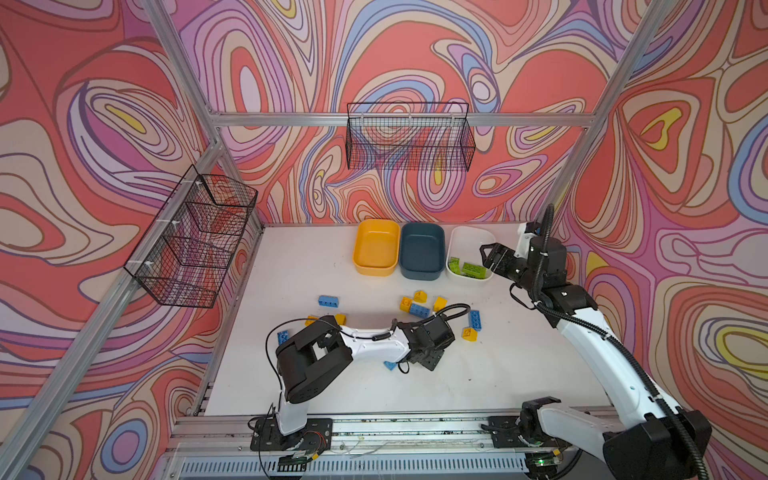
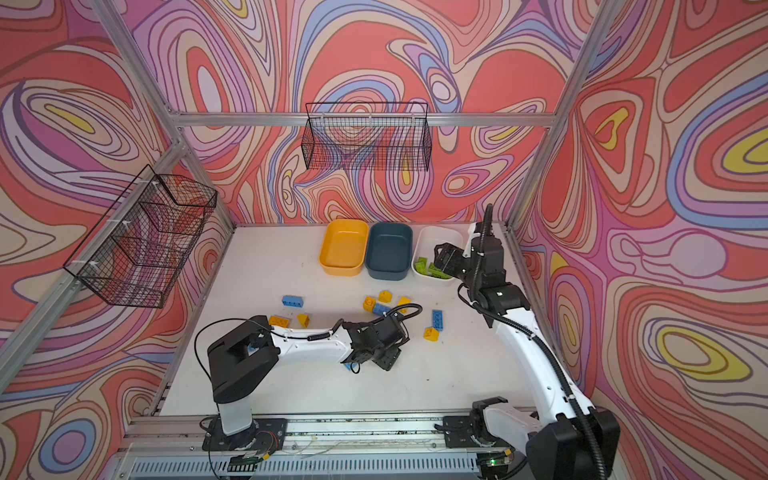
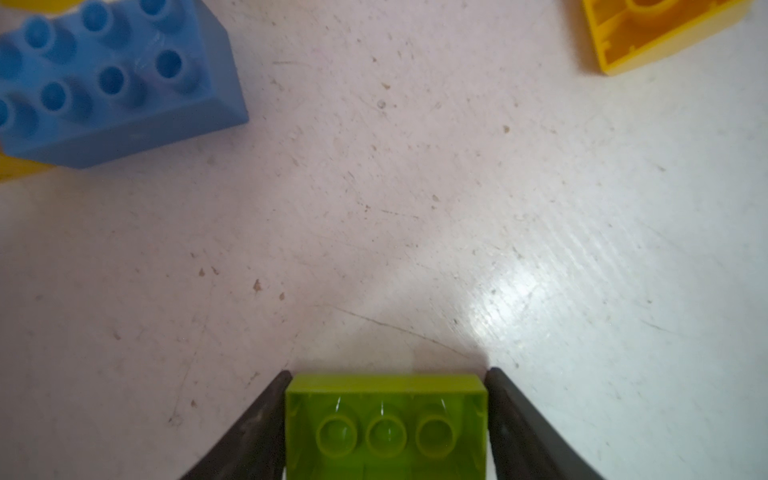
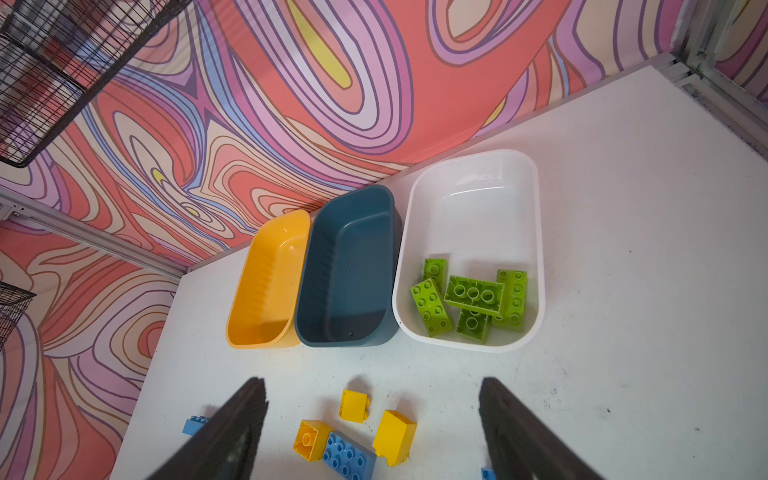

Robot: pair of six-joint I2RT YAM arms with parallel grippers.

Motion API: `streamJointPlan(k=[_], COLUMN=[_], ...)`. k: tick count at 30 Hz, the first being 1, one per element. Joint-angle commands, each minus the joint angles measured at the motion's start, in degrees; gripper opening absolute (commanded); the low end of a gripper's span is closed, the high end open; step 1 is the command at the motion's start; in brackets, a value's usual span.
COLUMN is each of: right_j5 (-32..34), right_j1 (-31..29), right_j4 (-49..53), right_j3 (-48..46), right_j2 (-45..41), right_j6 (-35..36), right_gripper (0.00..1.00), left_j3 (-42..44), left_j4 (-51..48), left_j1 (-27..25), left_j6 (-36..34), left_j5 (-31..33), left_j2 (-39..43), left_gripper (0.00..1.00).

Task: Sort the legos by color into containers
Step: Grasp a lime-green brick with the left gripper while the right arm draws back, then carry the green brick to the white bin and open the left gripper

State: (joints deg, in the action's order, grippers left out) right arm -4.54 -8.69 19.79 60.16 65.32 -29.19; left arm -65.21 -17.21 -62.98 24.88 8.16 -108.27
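Three tubs [image 4: 353, 249]; the white tub [image 4: 473, 166] holds five green bricks [image 4: 473, 291]. The left tool [image 3: 386, 374] pinches another green brick [image 3: 386, 419]; the right tool [image 4: 372, 380] is spread wide, empty.

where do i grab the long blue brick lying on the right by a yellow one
Pinch the long blue brick across its two long side walls at mid-length, coming straight down. It lies flat, studs up, both long sides clear; the yellow brick crowds its near end, so an end-to-end pinch looks blocked.
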Motion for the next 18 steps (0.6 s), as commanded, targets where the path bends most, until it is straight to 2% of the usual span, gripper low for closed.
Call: streamJointPlan(k=[1, 13, 18], right_j5=[-0.32, -0.84, -1.81], right_j1=[0.13, 0.12, 0.12], right_j4=[0.18, -0.01, -2.09], right_j3=[-0.44, -1.62, -6.76], right_j2=[-1.0, -1.83, -3.69], right_j6=[0.38, -0.15, -1.56], right_gripper=[0.84, 0.84, 0.83], left_j3=[-0.15, 0.05, -2.73], left_j4=[-3.36, -3.8, -5.46], left_j1=[-0.21, -0.21, -0.08], left_j6=[0.6, 1.18, -1.37], left_j5=[0.31, 1.78, 4.64], left_j2=[-0.58, 1.96, 2.49], left_gripper=[0.64, 0.6, 0.59])
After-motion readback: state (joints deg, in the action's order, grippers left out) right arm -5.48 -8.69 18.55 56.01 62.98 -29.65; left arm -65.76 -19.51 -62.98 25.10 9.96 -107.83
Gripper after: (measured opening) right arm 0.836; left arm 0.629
